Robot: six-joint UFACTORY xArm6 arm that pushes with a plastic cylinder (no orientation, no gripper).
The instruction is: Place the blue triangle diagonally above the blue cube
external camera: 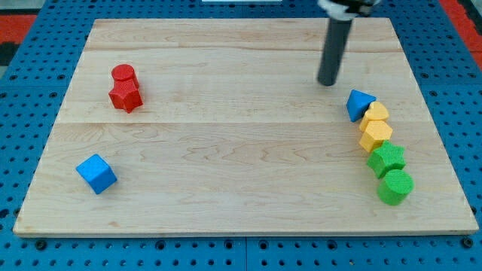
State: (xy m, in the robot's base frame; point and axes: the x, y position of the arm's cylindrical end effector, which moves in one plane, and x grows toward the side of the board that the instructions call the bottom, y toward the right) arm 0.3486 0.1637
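The blue triangle (pixel 359 104) lies at the view's right, touching the top of a column of blocks. The blue cube (pixel 96 174) sits at the view's lower left, far from the triangle. My tip (pixel 327 82) is the lower end of the dark rod coming down from the view's top. It stands a little up and to the left of the blue triangle, apart from it.
Below the triangle run two yellow blocks (pixel 374 114) (pixel 375 135), then a green block (pixel 387 159) and a green cylinder (pixel 395 186). A red cylinder (pixel 123 74) and a red star-like block (pixel 126 95) touch at the upper left. The wooden board (pixel 241 203) rests on blue pegboard.
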